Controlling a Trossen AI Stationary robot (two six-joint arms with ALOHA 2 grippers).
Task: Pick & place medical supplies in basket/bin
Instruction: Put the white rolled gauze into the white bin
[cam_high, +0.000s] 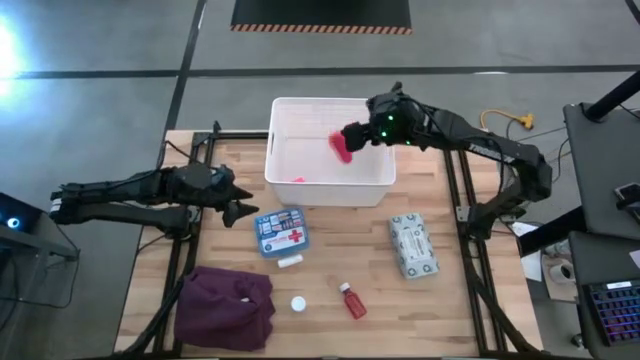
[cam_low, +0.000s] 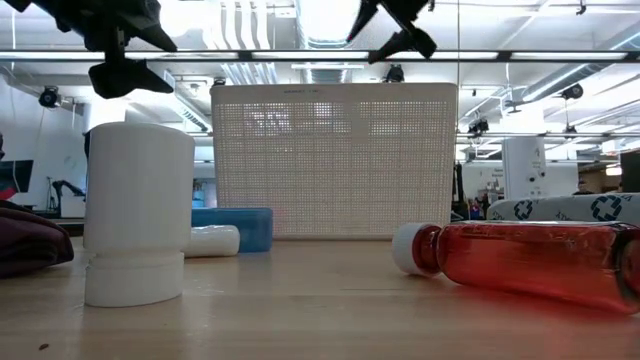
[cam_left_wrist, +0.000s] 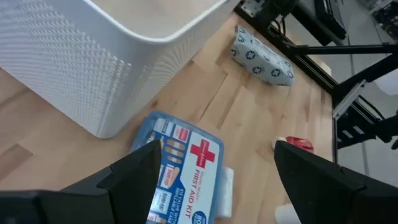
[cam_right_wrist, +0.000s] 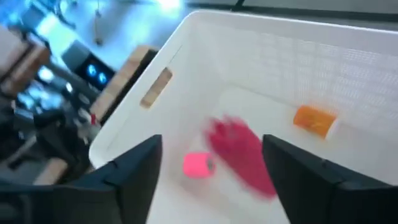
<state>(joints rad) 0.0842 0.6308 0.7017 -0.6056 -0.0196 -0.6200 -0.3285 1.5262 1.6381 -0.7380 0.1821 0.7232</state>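
Note:
The white basket (cam_high: 372, 176) stands at the table's far middle. My right gripper (cam_high: 350, 135) hangs open over it. In the right wrist view a blurred red item (cam_right_wrist: 239, 152) shows below the open fingers and apart from them, near a pink piece (cam_right_wrist: 198, 165) and an orange piece (cam_right_wrist: 314, 119) on the basket floor. My left gripper (cam_high: 240, 208) is open, just left of the blue first-aid box (cam_high: 281, 232). That box lies flat on the table, and in the left wrist view the first-aid box (cam_left_wrist: 186, 168) sits ahead, between the two fingers, untouched.
On the wood lie a grey-green packet (cam_high: 412, 245) to the right, a red bottle (cam_high: 351, 300) on its side, an upright white bottle (cam_high: 298, 303), a white tube (cam_high: 290, 261) and a maroon cloth (cam_high: 228, 305) near left. Black frame rails run along both table sides.

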